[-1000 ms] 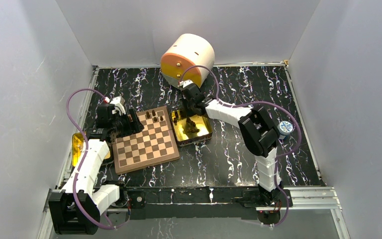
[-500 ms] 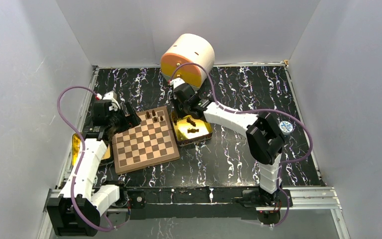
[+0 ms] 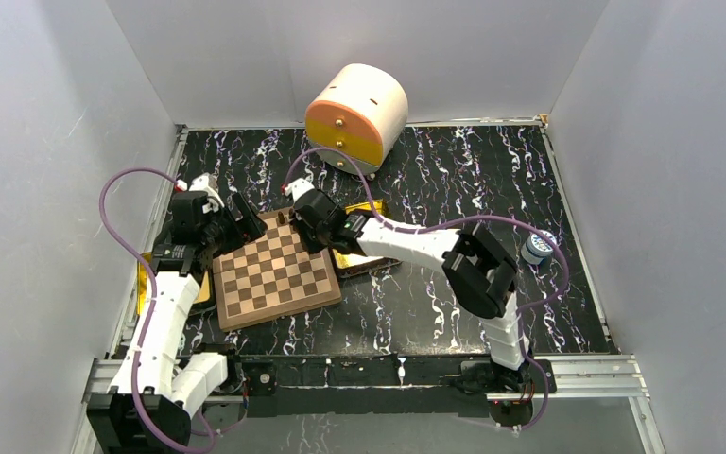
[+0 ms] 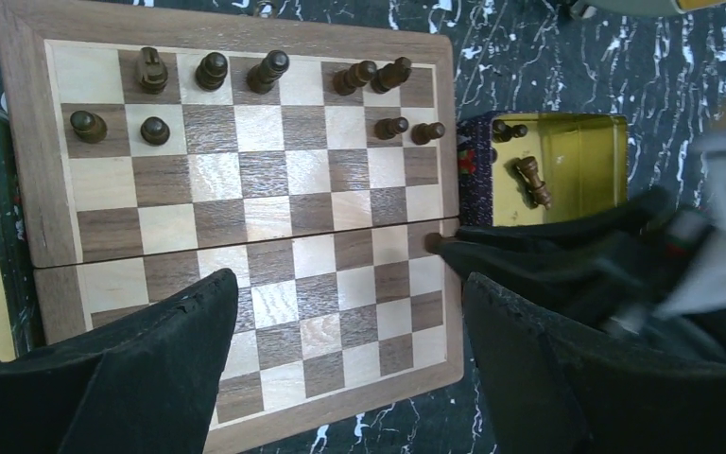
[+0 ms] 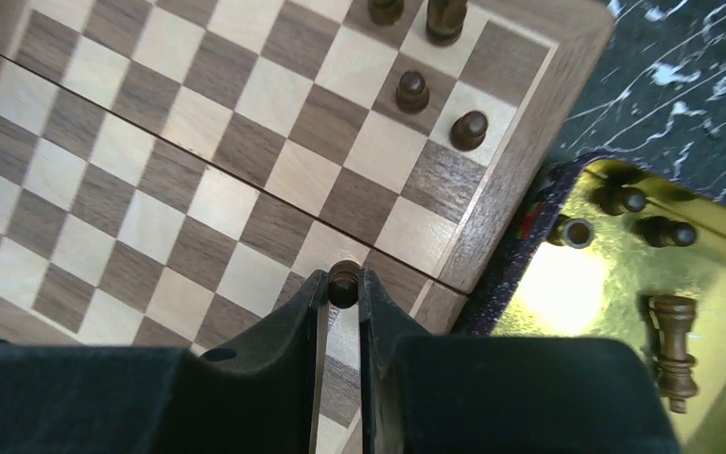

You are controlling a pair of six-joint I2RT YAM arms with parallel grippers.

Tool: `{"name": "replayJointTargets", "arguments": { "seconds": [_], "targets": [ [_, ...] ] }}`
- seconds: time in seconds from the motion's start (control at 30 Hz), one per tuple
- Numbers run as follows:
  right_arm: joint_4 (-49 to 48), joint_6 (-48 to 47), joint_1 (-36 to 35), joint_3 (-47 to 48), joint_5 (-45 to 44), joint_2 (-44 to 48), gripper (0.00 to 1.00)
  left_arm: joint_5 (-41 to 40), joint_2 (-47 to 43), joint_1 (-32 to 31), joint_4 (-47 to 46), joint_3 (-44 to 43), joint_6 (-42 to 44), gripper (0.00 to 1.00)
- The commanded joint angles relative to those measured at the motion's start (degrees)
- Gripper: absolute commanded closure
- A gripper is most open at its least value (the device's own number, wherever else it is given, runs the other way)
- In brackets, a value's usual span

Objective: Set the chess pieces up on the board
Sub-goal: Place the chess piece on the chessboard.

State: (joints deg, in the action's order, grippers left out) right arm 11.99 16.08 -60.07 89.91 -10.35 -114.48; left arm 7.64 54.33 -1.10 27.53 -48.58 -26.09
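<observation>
Right now the right gripper (image 5: 343,295) pinches a pawn (image 5: 344,276) low over the board (image 4: 246,26), near its edge. A tilted release could topple it into the standing chess pieces (image 4: 269,71). Meanwhile the left gripper (image 4: 345,293) hangs spread above the board.

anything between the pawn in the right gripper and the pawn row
Nothing visible: the right gripper holds the pawn over the board's edge, and the squares from there to the two placed pawns are bare. The open left gripper hovers at the opposite side.
</observation>
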Motion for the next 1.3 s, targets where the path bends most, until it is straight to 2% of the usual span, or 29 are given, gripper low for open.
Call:
{"name": "replayJointTargets", "arguments": {
  "seconds": [0.0, 0.13, 0.4, 0.6, 0.77, 1.0, 1.13, 1.27],
  "targets": [
    [-2.04, 1.45, -0.96, 2.45, -0.98, -2.63, 0.77, 2.27, -3.46, 0.01, 0.72, 0.54, -0.32, 0.16],
    [-2.13, 1.68, -1.52, 2.85, -1.19, -4.03, 0.76, 2.29, -3.87, -0.04, 0.52, 1.67, -1.97, 0.22],
    [-1.09, 1.77, -1.56, 3.17, -0.66, -3.48, 0.64, 2.34, -1.33, -0.04, 3.43, -0.27, 0.97, 0.29],
    [-0.93, 1.15, -1.44, 0.16, -1.03, 2.85, 0.58, 4.65, 1.22, -0.12, 5.1, -0.88, 2.74, 0.36],
    [-1.43, 1.15, -1.27, -5.46, -1.71, 8.83, 0.56, 3.54, 4.97, -1.58, 6.6, -2.45, 4.17, 0.4],
    [-2.01, 1.39, -0.06, -14.64, -5.15, 18.03, 0.56, -5.15, 10.1, -11.74, 6.51, -6.16, 2.04, 0.45],
    [-2.64, 1.63, 0.83, -19.7, -6.59, 23.01, 0.56, -6.85, 15.03, -16.85, 4.95, -7.72, 0.13, 0.57],
    [-3.21, 1.93, 2.21, -23.8, -7.6, 27.06, 0.56, -11.39, 19.32, -21.77, 3.44, -9.6, -1.34, 0.61]
  ]
}}
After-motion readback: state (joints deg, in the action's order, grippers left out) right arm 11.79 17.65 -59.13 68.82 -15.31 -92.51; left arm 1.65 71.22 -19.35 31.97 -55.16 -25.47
